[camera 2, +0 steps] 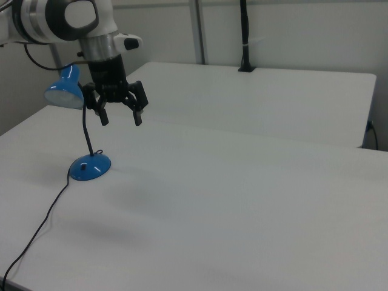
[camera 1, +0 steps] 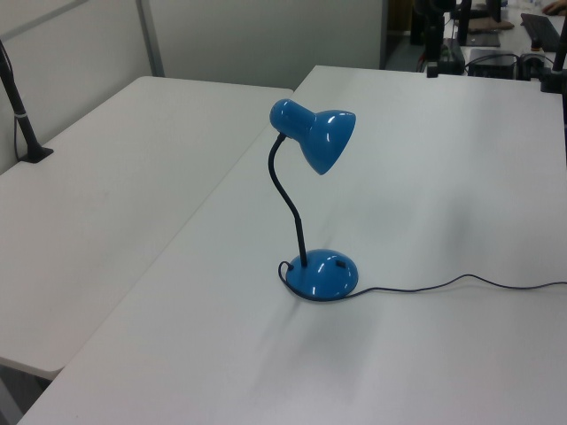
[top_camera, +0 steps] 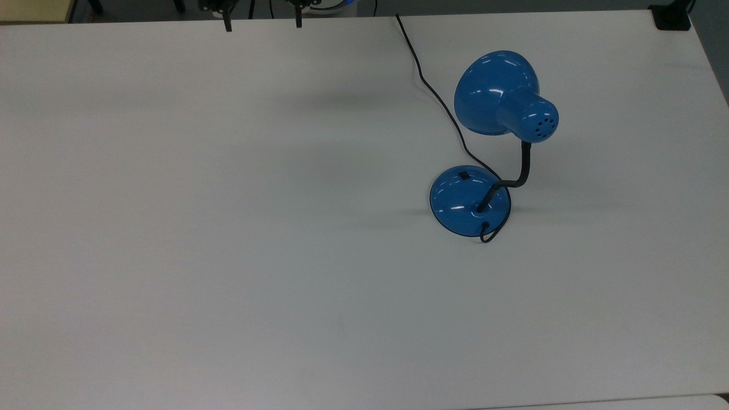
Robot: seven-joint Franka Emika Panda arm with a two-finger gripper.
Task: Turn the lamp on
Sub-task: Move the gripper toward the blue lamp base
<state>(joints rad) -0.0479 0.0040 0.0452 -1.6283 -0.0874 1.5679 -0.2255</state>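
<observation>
The gripper (camera 2: pixel 120 118) hangs in the air above the white table (camera 2: pixel 242 200), its two black fingers (camera 2: pixel 137 116) spread wide apart and pointing down, with nothing between them. In the right view it sits below a white and grey arm (camera 2: pixel 57 18) and is well above the tabletop, which carries a faint shadow beneath it. In the top view the two fingertips (top_camera: pixel 228 25) poke in at the upper edge, near the table's far border. The lamp (top_camera: pixel 495 142) stands well apart from the gripper: toward the top view's right and lower down in that view, and in the right view toward the right view's left and below the fingers. Its round blue base (top_camera: pixel 469 200) rests flat on the table, with a small black switch (top_camera: pixel 465 175) on the side of the dome that faces the gripper's end of the table (a dark rectangle in the top view). A black gooseneck (camera 1: pixel 285 199) rises from the base and bends over to the blue shade (camera 1: pixel 316 133), which has vent holes at its narrow end and tilts downward. No glow comes from the shade. The black cord (top_camera: pixel 435 94) loops at the base's rim, then runs across the table and over the far edge, passing to the top view's right of the fingertips. A second white table (camera 1: pixel 115 195) stands beside this one in the left view.
</observation>
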